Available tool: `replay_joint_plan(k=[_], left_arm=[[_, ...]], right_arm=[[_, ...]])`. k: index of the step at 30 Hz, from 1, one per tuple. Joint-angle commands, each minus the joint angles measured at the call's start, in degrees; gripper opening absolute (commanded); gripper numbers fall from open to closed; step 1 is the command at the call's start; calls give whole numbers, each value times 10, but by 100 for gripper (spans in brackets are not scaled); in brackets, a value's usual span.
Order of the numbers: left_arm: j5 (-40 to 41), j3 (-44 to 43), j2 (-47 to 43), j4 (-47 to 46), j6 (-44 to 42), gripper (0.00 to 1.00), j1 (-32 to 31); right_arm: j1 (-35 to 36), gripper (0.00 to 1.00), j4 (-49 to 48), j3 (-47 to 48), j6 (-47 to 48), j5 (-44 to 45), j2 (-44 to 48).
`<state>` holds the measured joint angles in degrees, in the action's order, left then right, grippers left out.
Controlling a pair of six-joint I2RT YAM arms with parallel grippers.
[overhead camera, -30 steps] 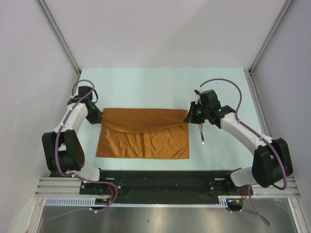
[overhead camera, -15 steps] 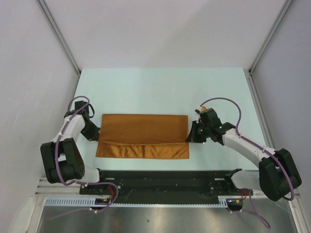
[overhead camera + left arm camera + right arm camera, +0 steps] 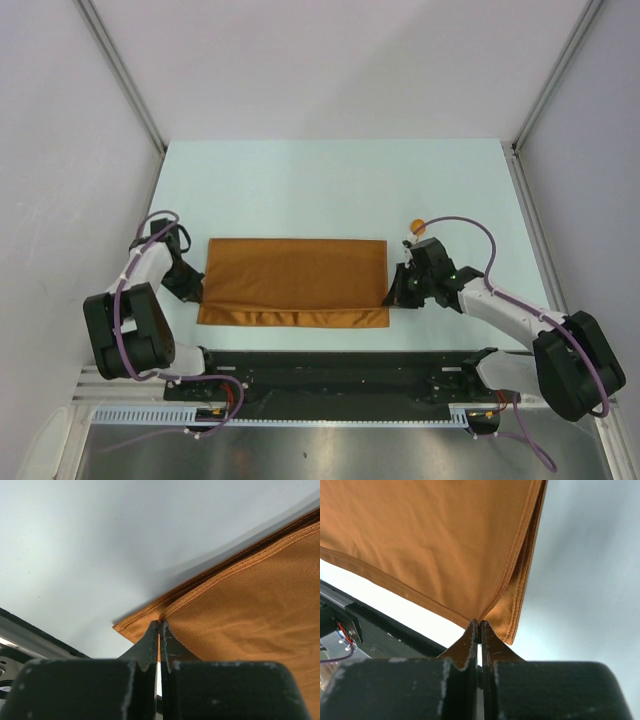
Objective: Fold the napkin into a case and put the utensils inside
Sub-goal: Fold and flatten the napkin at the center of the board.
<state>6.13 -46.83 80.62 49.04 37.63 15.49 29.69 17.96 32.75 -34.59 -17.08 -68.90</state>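
The rust-orange napkin [image 3: 295,280] lies on the table folded over on itself into a wide rectangle. A thin strip of the lower layer shows along its near edge. My left gripper [image 3: 197,290] is shut on the top layer's near left corner, seen close in the left wrist view [image 3: 160,625] on the napkin [image 3: 250,605]. My right gripper [image 3: 390,298] is shut on the near right corner, seen in the right wrist view [image 3: 480,624] on the napkin [image 3: 435,545]. The spoon's orange bowl [image 3: 417,226] shows behind my right arm. The fork is hidden.
The pale table [image 3: 330,180] stretches behind the napkin. The black base rail [image 3: 330,365] runs just in front of the napkin's near edge and shows in the right wrist view [image 3: 365,625]. Grey walls close in both sides.
Both grippers have drawn the napkin's top layer toward the near edge and down, so the fold now lies flat. The spoon's orange bowl has come into view behind the right arm.
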Motion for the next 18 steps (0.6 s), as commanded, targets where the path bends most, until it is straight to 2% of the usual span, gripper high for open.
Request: replay_joint_plan(k=[1,10,18], left_arm=[[-1,8,-8,7,17,0,6],[0,13,13,1,16,0,7],[21,-1,-50,39,39,0,7]], right_arm=[[7,0,-27,-15,-23,-4,-9],[22,0,-43,-31,-36,-6,-23],[24,0,-6,-22,-37,-1,29]])
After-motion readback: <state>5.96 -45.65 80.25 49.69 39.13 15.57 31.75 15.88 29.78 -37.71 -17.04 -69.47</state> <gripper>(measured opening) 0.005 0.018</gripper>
